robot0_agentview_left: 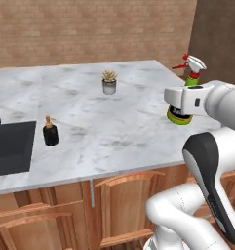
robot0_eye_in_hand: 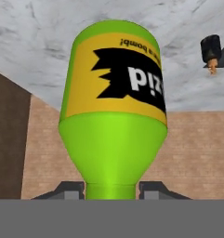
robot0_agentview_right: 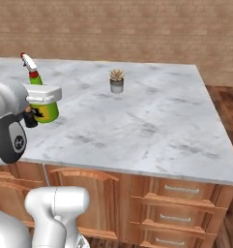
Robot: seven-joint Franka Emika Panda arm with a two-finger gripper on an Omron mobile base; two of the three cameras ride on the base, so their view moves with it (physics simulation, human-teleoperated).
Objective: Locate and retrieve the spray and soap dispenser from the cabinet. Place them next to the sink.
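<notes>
Marble island, one little plant, brick all around

A small spiky succulent in a grey pot (robot0_agentview_left: 108, 82) stands alone toward the back of the grey-white marble countertop (robot0_agentview_left: 119, 127), well apart from everything else. Below the slab run warm wooden cabinet doors (robot0_agentview_left: 124, 205) with arched panels, and a stack of drawers (robot0_agentview_right: 178, 213) with metal pulls. Behind it all rises a tan brick wall (robot0_agentview_right: 118, 29).

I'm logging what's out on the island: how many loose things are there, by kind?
Bottles: 2, the spray in the gripper and the soap dispenser
Potted plants: 1, the succulent
Total: 3
</notes>
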